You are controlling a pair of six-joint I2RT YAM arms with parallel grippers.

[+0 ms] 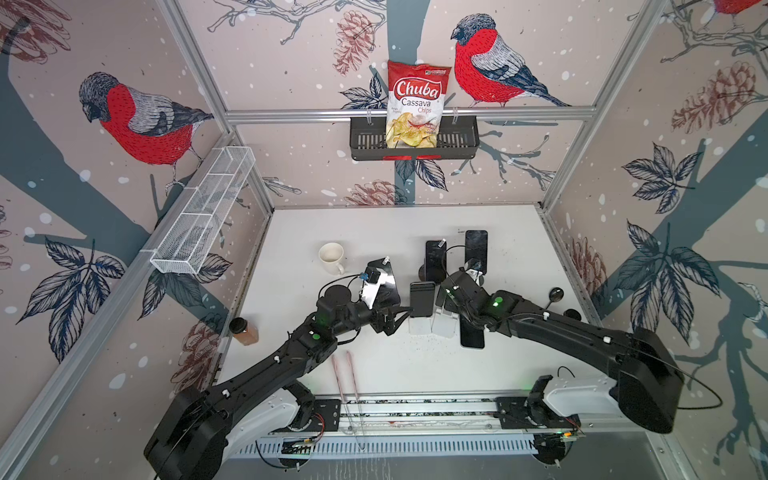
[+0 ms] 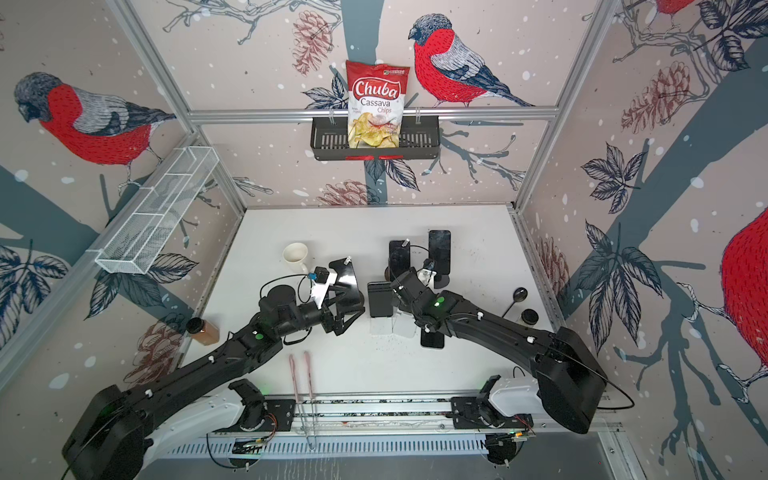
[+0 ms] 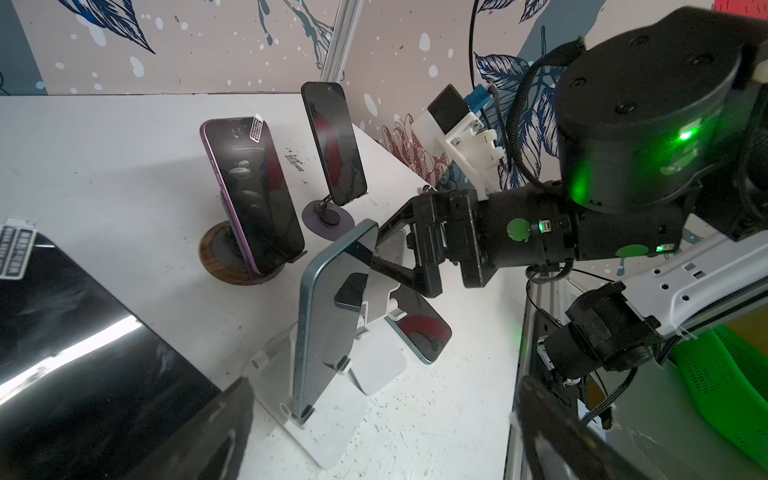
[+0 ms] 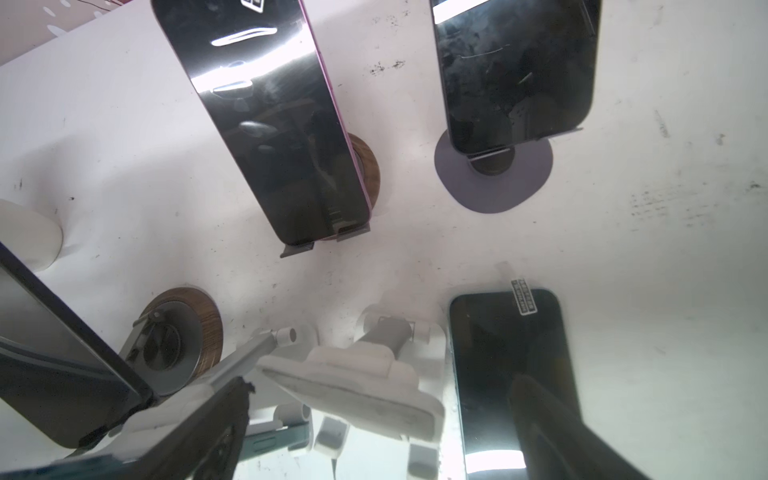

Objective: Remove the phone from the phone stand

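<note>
Purple phone (image 3: pixel 253 195) (on wooden stand (image 3: pixel 214 257)) stands just behind the teal phone (image 3: pixel 326 332).

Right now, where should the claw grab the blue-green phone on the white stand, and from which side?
Probably pinch the blue-green phone near its top, by its left and right edges, coming from above. It leans back on the white stand, whose hooks hold its bottom edge; only the top is free. The right claw is open there.

Bird-print wallpaper walls (image 1: pixel 291 62), aluminium frame rails (image 1: pixel 291 115), white tabletop (image 1: pixel 374 224), possibly speckled with dirt
</note>
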